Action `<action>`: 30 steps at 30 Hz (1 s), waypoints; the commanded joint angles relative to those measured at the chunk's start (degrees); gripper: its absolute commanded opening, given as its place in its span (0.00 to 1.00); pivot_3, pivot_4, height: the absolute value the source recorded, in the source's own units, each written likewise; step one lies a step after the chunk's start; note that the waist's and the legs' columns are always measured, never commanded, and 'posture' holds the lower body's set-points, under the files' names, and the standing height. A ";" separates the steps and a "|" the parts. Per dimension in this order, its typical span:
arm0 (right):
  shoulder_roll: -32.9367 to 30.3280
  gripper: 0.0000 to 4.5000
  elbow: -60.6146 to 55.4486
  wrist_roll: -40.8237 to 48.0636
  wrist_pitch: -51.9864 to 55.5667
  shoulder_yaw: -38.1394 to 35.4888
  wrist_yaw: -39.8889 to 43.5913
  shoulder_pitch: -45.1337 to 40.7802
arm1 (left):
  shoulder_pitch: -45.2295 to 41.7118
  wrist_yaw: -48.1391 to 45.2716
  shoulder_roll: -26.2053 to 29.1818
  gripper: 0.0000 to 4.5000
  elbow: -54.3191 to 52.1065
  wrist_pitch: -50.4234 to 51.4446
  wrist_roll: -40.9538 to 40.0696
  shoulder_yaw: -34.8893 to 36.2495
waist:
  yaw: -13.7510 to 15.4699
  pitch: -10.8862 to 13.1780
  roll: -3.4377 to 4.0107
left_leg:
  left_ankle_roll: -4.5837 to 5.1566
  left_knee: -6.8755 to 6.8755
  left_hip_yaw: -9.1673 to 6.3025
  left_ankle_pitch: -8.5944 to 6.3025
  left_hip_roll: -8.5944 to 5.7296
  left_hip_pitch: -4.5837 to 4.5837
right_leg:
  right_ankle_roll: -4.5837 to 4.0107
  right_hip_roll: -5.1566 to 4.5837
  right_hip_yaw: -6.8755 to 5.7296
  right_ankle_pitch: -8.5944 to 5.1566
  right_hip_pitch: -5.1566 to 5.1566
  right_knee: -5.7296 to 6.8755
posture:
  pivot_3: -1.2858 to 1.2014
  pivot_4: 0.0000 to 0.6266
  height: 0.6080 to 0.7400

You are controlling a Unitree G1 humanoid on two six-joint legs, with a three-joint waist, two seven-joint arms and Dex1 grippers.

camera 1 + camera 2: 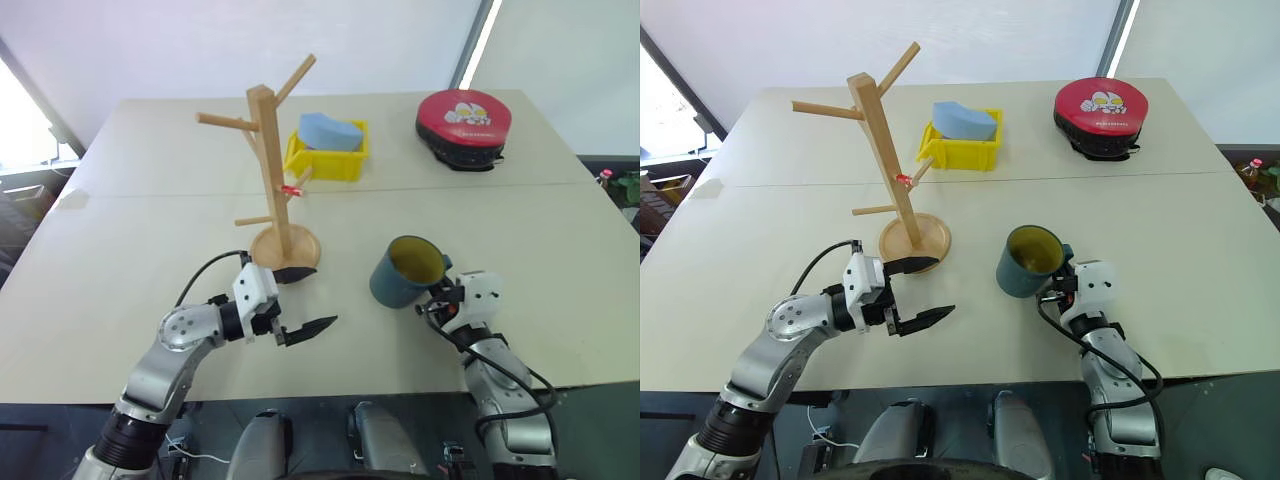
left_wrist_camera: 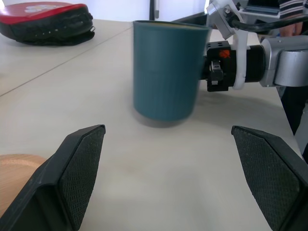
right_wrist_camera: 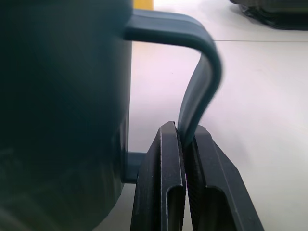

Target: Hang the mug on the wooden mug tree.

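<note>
While closed, right tool (image 3: 185,139) pinches mug (image 1: 405,272) handle.

The mug (image 1: 407,272) stands right of the wooden mug tree (image 1: 272,175).

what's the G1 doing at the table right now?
The right gripper is shut on the loop handle of the small teal-blue mug, which tilts on the pale table. The left gripper hovers open beside the round base of the light wooden mug tree. The mug is not yet hung on a peg.
</note>
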 commanded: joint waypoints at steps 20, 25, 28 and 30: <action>-21.00 0.01 -18.77 -14.06 19.91 18.09 22.26 -38.28 | 1.66 -0.62 9.08 1.00 2.69 1.68 -8.37 20.01 | -0.42 0.25 -0.25 | -0.01 0.27 -0.29 0.01 -0.10 -0.40 | 0.00 -0.22 -0.35 0.02 -0.20 0.10 | 0.52 0.24 1.00; -20.36 0.01 -16.57 -14.82 22.23 20.52 22.88 -43.84 | 0.50 -0.68 10.46 1.00 1.14 5.40 -12.83 22.37 | 0.11 0.25 -0.25 | -0.01 0.23 -0.52 0.01 -0.04 -0.41 | -0.02 -0.20 -0.60 0.02 -0.24 0.21 | 0.52 0.24 1.00; -20.18 0.01 -16.27 -15.13 22.44 21.37 23.09 -44.92 | 0.09 -0.54 11.29 1.00 0.25 7.02 -14.22 23.60 | 0.11 0.24 -0.25 | -0.02 0.28 -0.56 0.01 -0.07 -0.56 | -0.02 -0.28 -0.69 0.02 -0.27 0.15 | 0.52 0.24 1.00; -19.76 0.01 -15.95 -15.46 22.70 22.01 22.99 -45.87 | -0.34 -0.43 12.00 1.00 -0.34 8.27 -15.46 24.65 | 0.02 0.24 -0.26 | -0.02 0.33 -0.56 0.02 -0.10 -0.74 | -0.02 -0.32 -0.68 0.03 -0.38 0.10 | 0.52 0.24 1.00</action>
